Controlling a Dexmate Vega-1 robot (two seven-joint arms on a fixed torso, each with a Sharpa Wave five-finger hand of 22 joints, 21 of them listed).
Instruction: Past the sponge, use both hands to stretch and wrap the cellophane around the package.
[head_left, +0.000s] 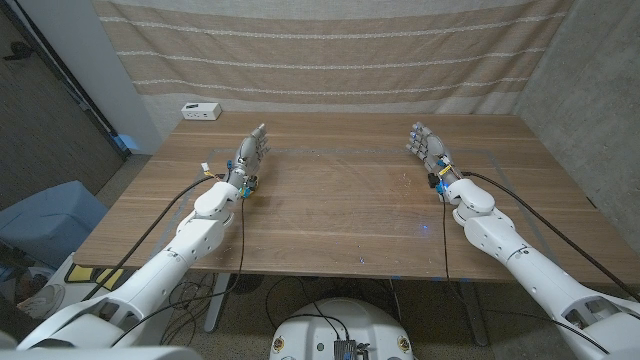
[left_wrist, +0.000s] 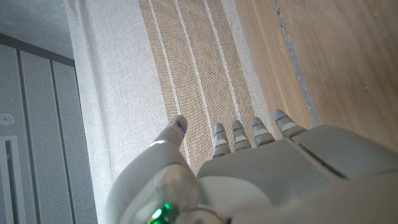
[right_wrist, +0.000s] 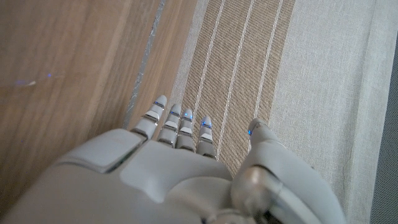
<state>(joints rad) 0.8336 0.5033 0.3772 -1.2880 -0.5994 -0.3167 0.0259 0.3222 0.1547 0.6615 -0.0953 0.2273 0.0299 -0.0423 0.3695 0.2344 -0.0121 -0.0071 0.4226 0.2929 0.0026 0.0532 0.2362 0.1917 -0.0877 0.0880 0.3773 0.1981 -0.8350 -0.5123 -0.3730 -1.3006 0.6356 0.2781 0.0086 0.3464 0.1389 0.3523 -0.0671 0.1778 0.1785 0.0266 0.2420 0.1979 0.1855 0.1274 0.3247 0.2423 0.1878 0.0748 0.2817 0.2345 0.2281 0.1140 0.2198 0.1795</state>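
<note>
1. Nearest the robot, both arms come in from the bottom corners of the head view and reach forward over the wooden table, black cables running along each forearm.
2. The left hand is over the left part of the table, fingers extended toward the far edge and slightly apart, holding nothing. In the left wrist view the same hand shows its fingers straight, with the thumb set off to one side and nothing between them.
3. The right hand is over the right part of the table, well apart from the left one. Its fingers are loosely spread and it holds nothing. The right wrist view shows this hand with its fingers side by side, blue marks near the tips, the thumb apart, and no object in its grasp.
4. The tabletop between the hands is bare wood. No sponge, cellophane or package can be seen on it in any of the views, so their place cannot be told.
5. At the far left corner of the table sits a small white box with dark marks on its side, too small to read.
6. Behind the table hangs a curtain in beige with pale stripes.
</note>
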